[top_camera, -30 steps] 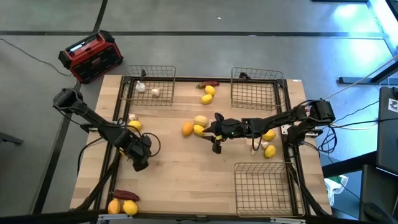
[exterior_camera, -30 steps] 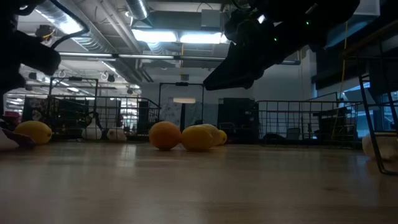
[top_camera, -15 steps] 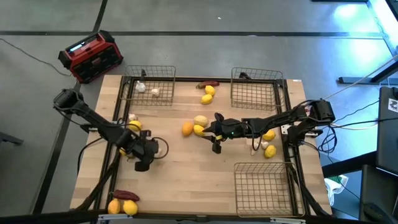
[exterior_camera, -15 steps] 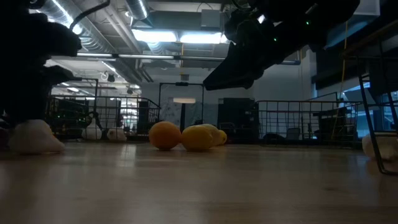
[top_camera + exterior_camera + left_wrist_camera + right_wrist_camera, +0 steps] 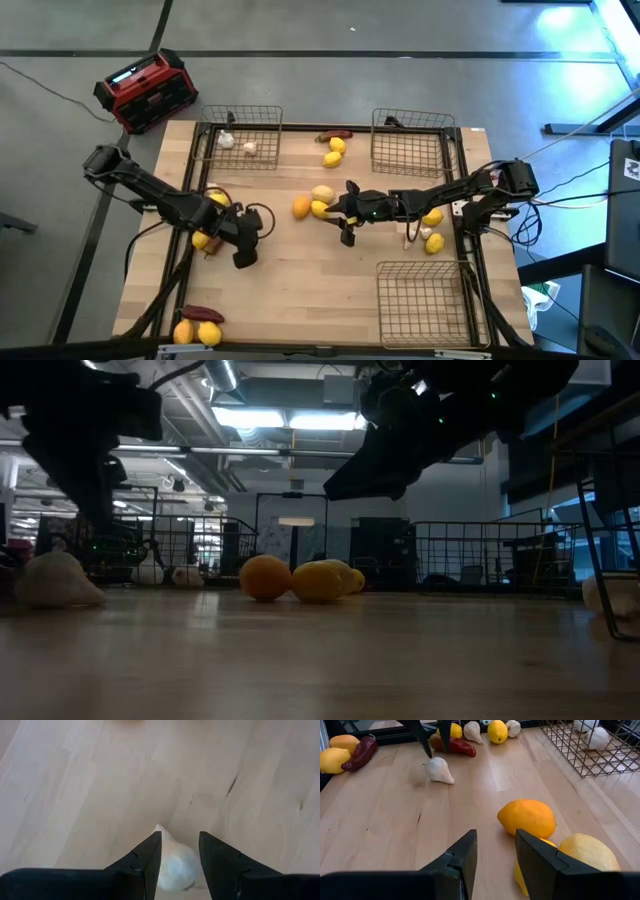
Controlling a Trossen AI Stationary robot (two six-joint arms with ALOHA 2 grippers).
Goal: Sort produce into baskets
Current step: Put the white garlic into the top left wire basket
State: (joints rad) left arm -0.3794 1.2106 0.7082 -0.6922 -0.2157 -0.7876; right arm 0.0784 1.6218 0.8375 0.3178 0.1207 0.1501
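Nearest the front edge of the pale wooden table (image 5: 300,290), two round yellow-orange fruits (image 5: 195,333) lie touching at the left corner with a long dark red pepper (image 5: 204,316) against them, and an empty square grey wire-mesh basket (image 5: 420,300) sits at the right corner. Farther in, the left gripper (image 5: 180,836) hangs just above a whitish knobbly bulb (image 5: 55,580) that rests on the wood; its fingers are spread to either side of the bulb and do not pinch it. A yellow lemon (image 5: 203,240) lies beside that arm. Near the table's middle the right gripper (image 5: 495,834) hovers with its fingers apart and nothing between them, just short of an orange fruit (image 5: 526,818) and a yellow lemon touching it (image 5: 587,851). To the right of that arm lie another lemon (image 5: 432,215) and a white bulb (image 5: 433,242). Along the far edge, the left wire basket (image 5: 262,130) holds two white bulbs (image 5: 248,148), the right wire basket (image 5: 410,140) looks empty, and between them lie two lemons (image 5: 335,151) and a dark red pepper (image 5: 335,134). A red and black box (image 5: 145,90) stands on the floor beyond the far left corner.
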